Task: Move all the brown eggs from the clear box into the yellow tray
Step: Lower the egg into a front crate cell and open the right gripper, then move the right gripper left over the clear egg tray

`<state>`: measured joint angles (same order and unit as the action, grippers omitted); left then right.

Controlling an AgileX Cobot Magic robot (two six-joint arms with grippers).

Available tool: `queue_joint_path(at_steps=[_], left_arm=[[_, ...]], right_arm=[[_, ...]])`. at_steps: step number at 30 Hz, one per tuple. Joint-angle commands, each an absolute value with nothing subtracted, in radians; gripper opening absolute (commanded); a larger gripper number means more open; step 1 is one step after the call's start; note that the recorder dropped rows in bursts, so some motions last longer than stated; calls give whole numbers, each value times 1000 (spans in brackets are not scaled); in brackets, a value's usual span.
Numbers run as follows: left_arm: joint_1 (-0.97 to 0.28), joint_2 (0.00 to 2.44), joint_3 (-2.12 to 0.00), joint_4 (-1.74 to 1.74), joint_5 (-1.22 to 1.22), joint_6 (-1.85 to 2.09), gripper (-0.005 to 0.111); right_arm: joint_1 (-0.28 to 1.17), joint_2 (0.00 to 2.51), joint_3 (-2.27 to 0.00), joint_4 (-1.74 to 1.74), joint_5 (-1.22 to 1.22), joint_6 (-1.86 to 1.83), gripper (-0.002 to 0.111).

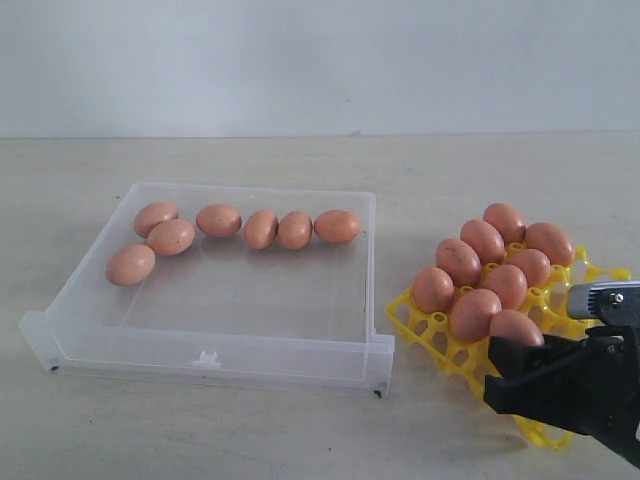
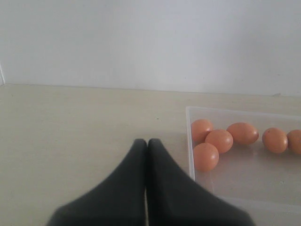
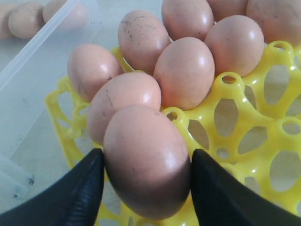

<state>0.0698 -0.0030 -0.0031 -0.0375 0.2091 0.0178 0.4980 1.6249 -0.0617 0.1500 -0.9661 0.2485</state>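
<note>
Found the right gripper (image 3: pixel 146 157) clamped on one egg (image 3: pixel 143 136), a pad (image 3: pixel 75 197) on each side, low at the near edge of the yellow tray (image 3: pixel 251 101). Could not tell seated from merely hovering. Counted eight more eggs (image 1: pixel 503 286) packed close in the tray behind it, the nearest touching or just beside the held one. Saw seven others lying along the far wall of the clear box (image 1: pixel 250 365). Noted the left gripper (image 2: pixel 146 143) pinched together on nothing, over the table (image 1: pixel 300 440) beside the box.

Judged the main risk to be an off-centre release over the lattice: would likely tip the egg past the tray's near edge and onto the table. Feared also a cracked shell from too tight a squeeze, or a knock to the neighbour on opening.
</note>
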Motion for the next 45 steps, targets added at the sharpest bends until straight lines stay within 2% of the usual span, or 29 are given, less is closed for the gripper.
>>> queue_joint_path(at_steps=[1,4,6,18,39,41,45], left_arm=[[71,0,0,-35,203,20,-4],[71,0,0,-35,203,20,-4],[71,0,0,-35,203,20,-4],[71,0,0,-35,203,20,-4],[71,0,0,-35,203,20,-4],[71,0,0,-35,203,20,-4],[71,0,0,-35,203,20,-4]], right_arm=[[498,1627,-62,145,-956,247,53],[498,1627,-62,145,-946,265,65],[498,1627,-68,147,-915,267,69],[498,1609,-73,189,-955,245,69],[498,1261,-80,370,-907,27,69],[498,1196,-146,353,-721,-16,69],[498,1181,-517,207,-74,-144,69]])
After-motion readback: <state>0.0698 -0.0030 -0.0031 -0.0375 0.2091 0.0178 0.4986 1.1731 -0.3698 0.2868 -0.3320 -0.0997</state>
